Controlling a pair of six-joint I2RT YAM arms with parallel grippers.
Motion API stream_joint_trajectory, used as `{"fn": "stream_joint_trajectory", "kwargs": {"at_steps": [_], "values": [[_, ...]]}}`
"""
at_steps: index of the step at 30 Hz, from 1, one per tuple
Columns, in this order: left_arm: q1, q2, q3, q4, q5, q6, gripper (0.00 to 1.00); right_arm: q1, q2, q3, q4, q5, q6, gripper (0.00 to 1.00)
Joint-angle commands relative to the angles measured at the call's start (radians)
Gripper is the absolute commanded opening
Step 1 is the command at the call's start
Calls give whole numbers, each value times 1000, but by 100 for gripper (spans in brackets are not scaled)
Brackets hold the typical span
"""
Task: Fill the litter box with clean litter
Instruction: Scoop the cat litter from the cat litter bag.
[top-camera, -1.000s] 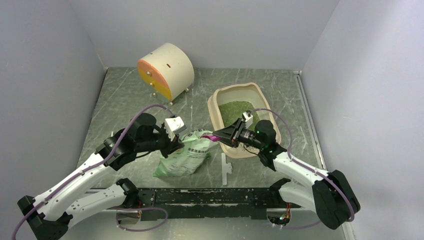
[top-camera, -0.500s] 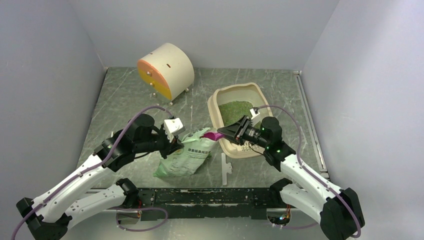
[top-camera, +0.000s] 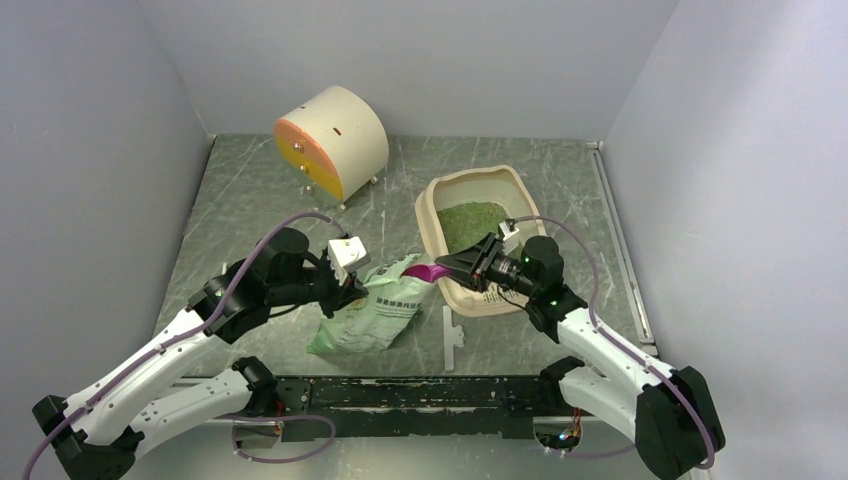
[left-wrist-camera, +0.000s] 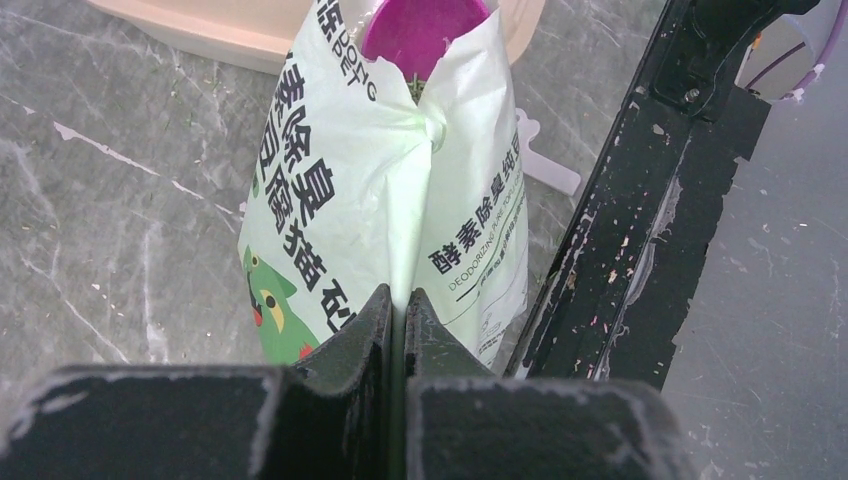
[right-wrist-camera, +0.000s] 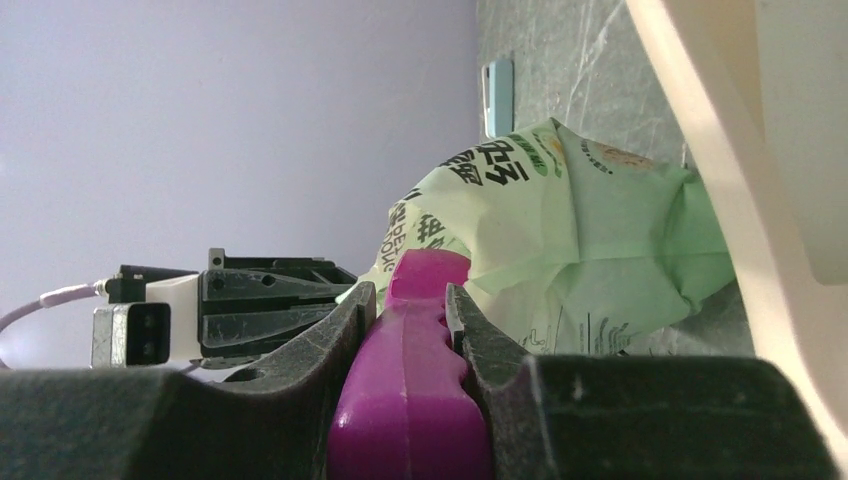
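Note:
The beige litter box (top-camera: 430, 215) stands at the right middle of the table, with a bed of green clean litter (top-camera: 470, 222) in its far half. A light-green printed bag (top-camera: 375, 315) lies to its left. My left gripper (top-camera: 352, 290) is shut on a fold of the bag (left-wrist-camera: 400, 180), its jaws pinched together (left-wrist-camera: 403, 300). The right gripper (top-camera: 448, 266) is shut on the handle of a magenta scoop (right-wrist-camera: 420, 380). The scoop's head (left-wrist-camera: 420, 30) sits in the bag's open mouth, next to the box's near-left rim.
A cream half-cylinder cabinet (top-camera: 335, 140) with an orange face stands at the back left. A white plastic strip (top-camera: 452, 335) lies on the table near the black rail (top-camera: 420, 392). Grey walls close in the left, back and right sides.
The right wrist has rolled and its forearm has shifted slightly right, while the scoop head stays at the bag mouth. The left arm and bag have barely moved.

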Motion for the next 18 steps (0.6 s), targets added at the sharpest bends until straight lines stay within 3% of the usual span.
{"fn": "stream_joint_trajectory", "kwargs": {"at_steps": [1, 5, 10, 18], "values": [[-3, -31, 40, 129, 61, -2, 5, -27, -24, -1, 39, -31, 28, 0], [-3, -38, 47, 108, 53, 9, 5, -94, -63, 4, -12, -63, 8, 0], [-3, -36, 48, 115, 59, 11, 5, -234, -72, -18, 11, -206, 24, 0], [-2, -13, 60, 149, 73, 8, 5, -234, -46, -13, -21, -229, 3, 0]]}}
